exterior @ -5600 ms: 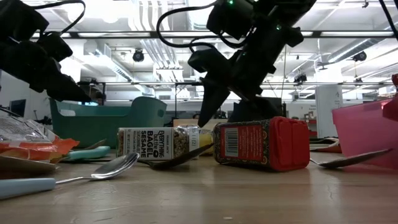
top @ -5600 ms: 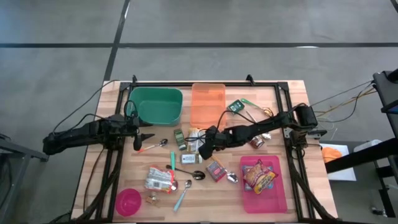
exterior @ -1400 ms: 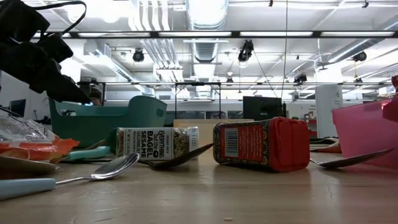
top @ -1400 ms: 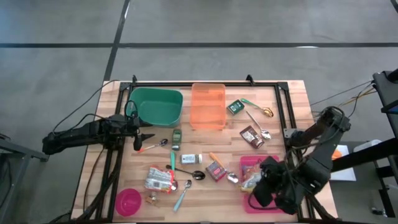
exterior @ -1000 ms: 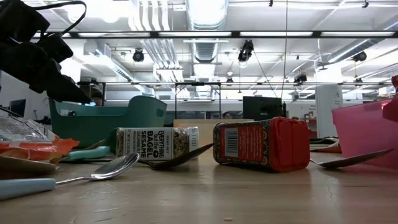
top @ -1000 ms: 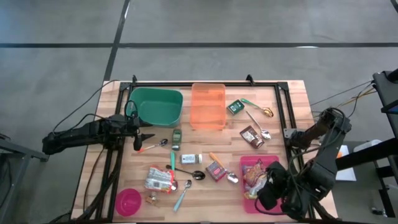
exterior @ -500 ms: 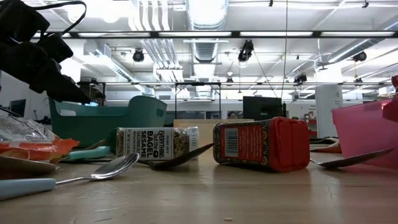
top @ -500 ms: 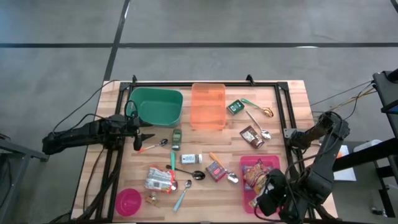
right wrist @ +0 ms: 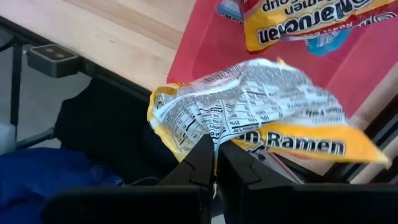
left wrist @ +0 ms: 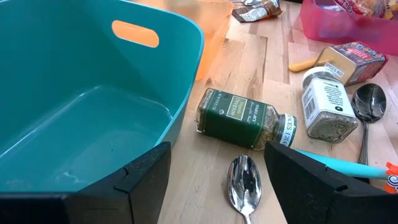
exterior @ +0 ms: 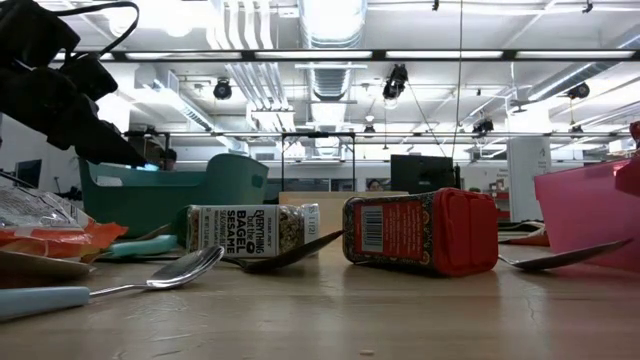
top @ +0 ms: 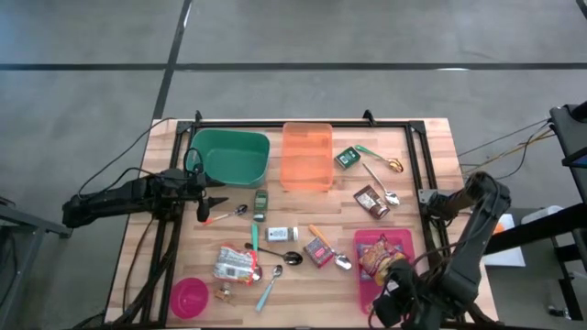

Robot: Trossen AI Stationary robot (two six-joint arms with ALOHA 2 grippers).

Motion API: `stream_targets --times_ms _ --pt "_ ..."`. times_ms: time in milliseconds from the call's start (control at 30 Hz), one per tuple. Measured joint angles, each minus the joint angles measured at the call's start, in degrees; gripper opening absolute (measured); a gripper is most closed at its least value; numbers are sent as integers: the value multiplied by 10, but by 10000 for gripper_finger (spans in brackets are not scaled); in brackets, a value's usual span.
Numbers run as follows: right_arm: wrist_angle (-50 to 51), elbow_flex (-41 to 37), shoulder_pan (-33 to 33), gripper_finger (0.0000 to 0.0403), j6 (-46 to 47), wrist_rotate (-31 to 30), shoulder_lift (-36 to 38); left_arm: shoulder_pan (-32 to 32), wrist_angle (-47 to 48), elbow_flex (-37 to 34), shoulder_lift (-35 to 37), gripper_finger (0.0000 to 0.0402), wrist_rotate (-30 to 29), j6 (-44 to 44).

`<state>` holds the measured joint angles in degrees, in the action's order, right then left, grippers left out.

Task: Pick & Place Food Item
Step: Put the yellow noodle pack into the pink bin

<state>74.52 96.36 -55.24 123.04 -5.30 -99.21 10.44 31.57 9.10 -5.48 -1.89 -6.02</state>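
My right gripper is shut on a yellow-and-white ramen packet. It hangs above the near end of the pink bin, at the table's near right corner. A second ramen packet lies in the bin on its floor. My left gripper stands open and holds nothing, beside the teal bin at the table's left. My right gripper pinches the ramen packet between its two fingers at the crumpled white edge. The fingers come from above, pointing steeply down. The packet is lifted clear and spreads out beyond the fingertips over the pink bin's near rim.
An orange bin stands beside the teal bin. A green spice jar, a white jar, a red tin, spoons and snack packets are scattered mid-table. A pink bowl sits near left.
My right gripper has moved toward the table's near edge and risen over the pink bin's near end, its wrist rolling slightly. It has closed.
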Motion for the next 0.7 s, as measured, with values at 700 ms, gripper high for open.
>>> stream_targets --times_ms 700 --pt "14 -42 48 8 -13 37 -38 0 0 0 0 261 0 0"
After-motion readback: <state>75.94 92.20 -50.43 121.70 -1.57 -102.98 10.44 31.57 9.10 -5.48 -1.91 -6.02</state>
